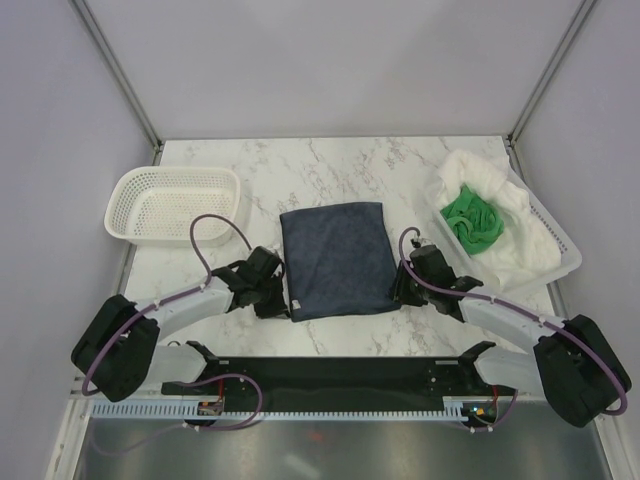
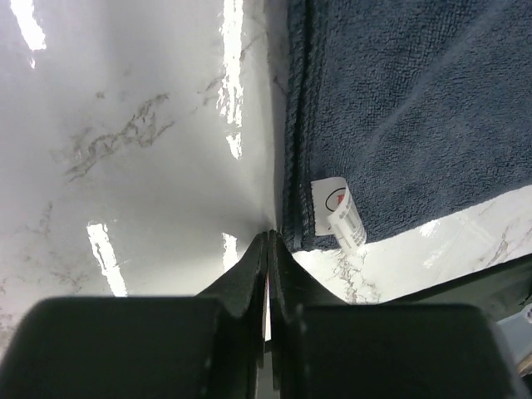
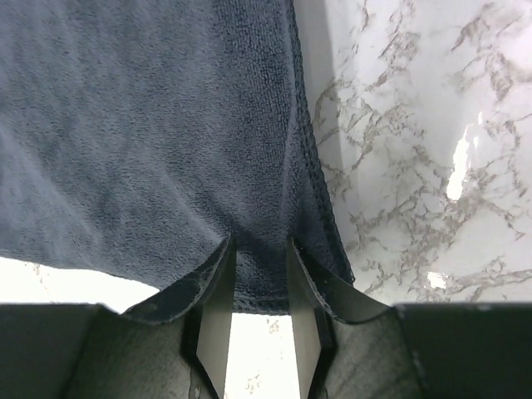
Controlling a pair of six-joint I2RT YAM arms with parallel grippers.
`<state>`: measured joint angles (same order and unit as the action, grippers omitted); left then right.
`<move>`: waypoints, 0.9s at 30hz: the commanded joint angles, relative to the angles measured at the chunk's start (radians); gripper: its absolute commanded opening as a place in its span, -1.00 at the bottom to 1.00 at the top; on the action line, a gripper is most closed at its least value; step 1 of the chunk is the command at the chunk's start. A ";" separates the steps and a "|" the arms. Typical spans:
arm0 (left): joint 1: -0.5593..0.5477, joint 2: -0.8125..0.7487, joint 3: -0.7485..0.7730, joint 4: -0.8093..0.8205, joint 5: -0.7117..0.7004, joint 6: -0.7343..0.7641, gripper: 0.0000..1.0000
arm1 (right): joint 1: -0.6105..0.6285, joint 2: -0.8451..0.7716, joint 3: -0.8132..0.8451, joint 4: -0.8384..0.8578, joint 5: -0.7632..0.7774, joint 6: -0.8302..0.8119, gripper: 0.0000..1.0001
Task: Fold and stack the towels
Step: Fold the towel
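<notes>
Top external view: the navy towel (image 1: 335, 258), flat terry and roughly square, lies mid-tabletop (image 1: 300, 170). The green towel (image 1: 472, 220) and white towel (image 1: 500, 190) sit bunched in the perforated basket (image 1: 565, 255), their folds partly hidden. The left gripper (image 2: 268, 241) has its jaws pressed together beside the navy towel's corner. The right gripper (image 3: 259, 283) has its jaws narrowly apart, at the navy towel's near right corner.

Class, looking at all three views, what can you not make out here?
1. Label on the navy towel, left wrist view: print too small to read.
2. White towel, top view: partly covered by the green towel and its own folds inside the basket.
3. Right claw, right wrist view: its own fingers hide whether they touch the navy towel.
4. Navy towel's far edge, both wrist views: cut off by the frame.
</notes>
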<state>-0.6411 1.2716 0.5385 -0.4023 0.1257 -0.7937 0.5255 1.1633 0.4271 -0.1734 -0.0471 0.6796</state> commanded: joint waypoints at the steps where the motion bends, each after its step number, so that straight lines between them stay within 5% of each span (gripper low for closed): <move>1: -0.003 -0.018 0.024 -0.050 -0.046 -0.042 -0.85 | 0.010 -0.046 -0.019 0.054 0.029 0.061 -0.21; 3: -0.003 -0.038 0.049 -0.122 -0.061 -0.044 -0.61 | 0.010 -0.077 0.019 0.007 0.039 0.067 -0.19; 4: -0.003 -0.054 0.082 -0.147 -0.084 -0.045 -0.27 | 0.010 -0.086 0.042 -0.015 0.041 0.066 -0.13; 7: 0.012 -0.126 0.197 -0.234 -0.170 -0.032 0.01 | 0.010 -0.093 0.194 -0.107 0.123 0.039 0.02; 11: 0.105 -0.095 0.385 -0.175 -0.173 0.074 0.13 | -0.001 0.047 0.485 -0.123 0.196 -0.067 0.15; 14: 0.185 0.076 0.564 -0.138 -0.130 0.168 0.13 | -0.057 0.337 0.696 -0.146 0.165 -0.177 0.19; 21: 0.253 0.490 0.992 -0.223 0.080 0.580 0.22 | -0.176 0.729 1.102 -0.280 -0.140 -0.567 0.22; 27: 0.294 0.675 1.183 -0.240 0.163 0.715 0.20 | -0.285 0.948 1.347 -0.357 -0.344 -0.672 0.22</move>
<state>-0.3687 1.9003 1.6382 -0.6041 0.1978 -0.2417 0.2768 2.0449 1.6409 -0.4618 -0.2337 0.1398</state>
